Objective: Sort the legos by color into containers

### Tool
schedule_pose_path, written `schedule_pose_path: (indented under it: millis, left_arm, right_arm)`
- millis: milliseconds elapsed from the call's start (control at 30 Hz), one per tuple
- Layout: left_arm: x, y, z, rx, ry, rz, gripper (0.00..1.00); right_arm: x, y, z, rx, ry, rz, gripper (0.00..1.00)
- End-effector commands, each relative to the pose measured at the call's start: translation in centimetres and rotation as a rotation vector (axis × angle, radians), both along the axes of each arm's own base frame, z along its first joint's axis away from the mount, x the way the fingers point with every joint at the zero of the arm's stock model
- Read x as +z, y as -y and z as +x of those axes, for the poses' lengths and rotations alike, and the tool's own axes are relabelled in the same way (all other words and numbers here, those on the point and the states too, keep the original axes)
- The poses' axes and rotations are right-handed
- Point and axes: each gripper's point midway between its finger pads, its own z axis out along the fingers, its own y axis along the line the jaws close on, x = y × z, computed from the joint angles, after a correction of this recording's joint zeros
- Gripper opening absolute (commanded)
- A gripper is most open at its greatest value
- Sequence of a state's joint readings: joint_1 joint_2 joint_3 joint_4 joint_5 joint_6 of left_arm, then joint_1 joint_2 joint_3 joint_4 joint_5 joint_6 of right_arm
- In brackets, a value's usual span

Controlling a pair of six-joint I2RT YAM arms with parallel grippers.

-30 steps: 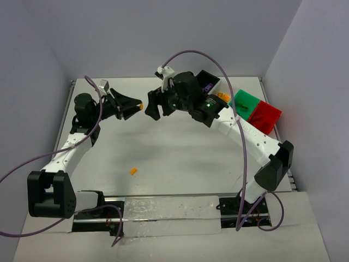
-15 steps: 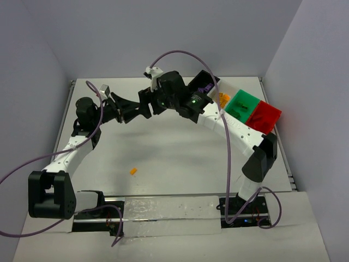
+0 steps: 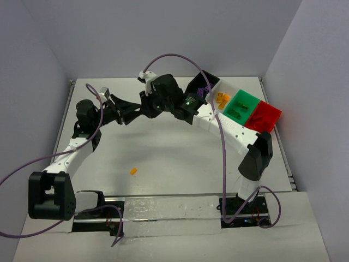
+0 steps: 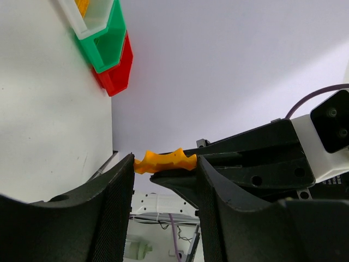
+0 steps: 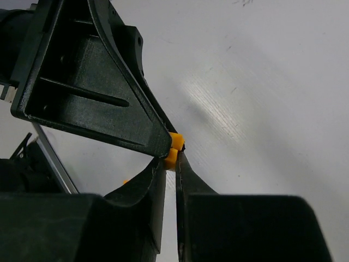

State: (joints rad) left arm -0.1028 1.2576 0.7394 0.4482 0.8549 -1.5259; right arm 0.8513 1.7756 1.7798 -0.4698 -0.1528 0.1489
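Note:
Above the table's left-middle, my left gripper (image 3: 134, 109) and right gripper (image 3: 143, 107) meet tip to tip. An orange lego (image 4: 165, 161) spans the gap between my left gripper's (image 4: 165, 165) fingers, which are shut on its two ends. My right gripper (image 5: 172, 159) is shut on the same orange lego (image 5: 173, 149), pinching it at the very fingertips. A second small orange lego (image 3: 133, 171) lies on the table in front. The containers stand in a row at the back right: black (image 3: 197, 86), white (image 3: 221, 98) with orange pieces, green (image 3: 240, 106), red (image 3: 264, 115).
The right arm stretches leftward from its base across the back of the table, with a purple cable arching over it. Grey walls close in the table on three sides. The green bin holds dark green pieces.
My right arm has swung left to the left gripper, and its jaws have gone from wide open to shut on the orange lego. The left arm has barely moved.

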Motion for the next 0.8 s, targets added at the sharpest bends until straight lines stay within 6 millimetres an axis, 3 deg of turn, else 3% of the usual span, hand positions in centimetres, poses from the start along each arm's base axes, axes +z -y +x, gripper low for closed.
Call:
schedule_pose_path:
  millis: [0,33,167,200,267,300,333,400,433,500,567,633,767]
  left_arm:
    - [1.4,-0.1,-0.7,-0.012,0.071,-0.009,0.1]
    - [1.4,-0.1,-0.8,-0.012,0.073,-0.003,0.21]
    - [1.5,-0.3,-0.4,-0.007,0.099,0.056,0.93]
    - [1.3,-0.6,-0.3,-0.004,0.109,0.084,0.98]
    - [1.3,-1.5,0.8,0.006,0.202,0.187,0.99]
    - [0.5,-2.5,1.3,0.023,0.167,0.23,0.99]
    - [2.3,-3.3,2.5,0.056,0.229,0.288,0.99]
    - [1.9,-4.7,3.8,0.078,0.33,0.456,0.99]
    - [1.2,-5.4,3.9,0.083,0.318,0.539,0.99]
    - [1.9,-6.7,4.7,0.116,0.415,0.685,0.99]
    - [1.1,-7.9,4.6,0.118,0.434,0.808,0.99]
    - [0.2,-8.9,4.0,0.095,0.477,0.945,0.99]
    - [-1.9,-10.0,2.4,0.048,0.543,1.135,0.99]
  right_arm:
    - [2.5,-0.4,0.8,0.007,0.08,0.069,0.03]
    - [2.4,-0.4,0.7,0.013,0.08,0.065,0.0]
    - [2.5,0.8,0.3,0.004,0.089,0.055,0.0]
    - [2.4,1.3,0.3,-0.004,0.092,0.05,0.0]
    - [2.4,2.7,0.4,-0.025,0.102,0.04,0.0]
    - [2.3,3.8,0.9,-0.046,0.102,0.035,0.0]
    - [2.1,5.0,1.0,-0.066,0.097,0.026,0.0]
    - [1.8,6.9,1.8,-0.103,0.097,0.016,0.0]
    - [0.8,9.1,3.0,-0.15,0.09,-0.009,0.0]
    - [0.1,13.4,5.1,-0.24,0.091,-0.041,0.0]
    - [-0.6,16.7,6.4,-0.304,0.092,-0.072,0.0]
    - [-1.5,21.2,8.6,-0.409,0.091,-0.119,0.0]
    - [-4.0,27.6,12.3,-0.545,0.069,-0.235,0.0]
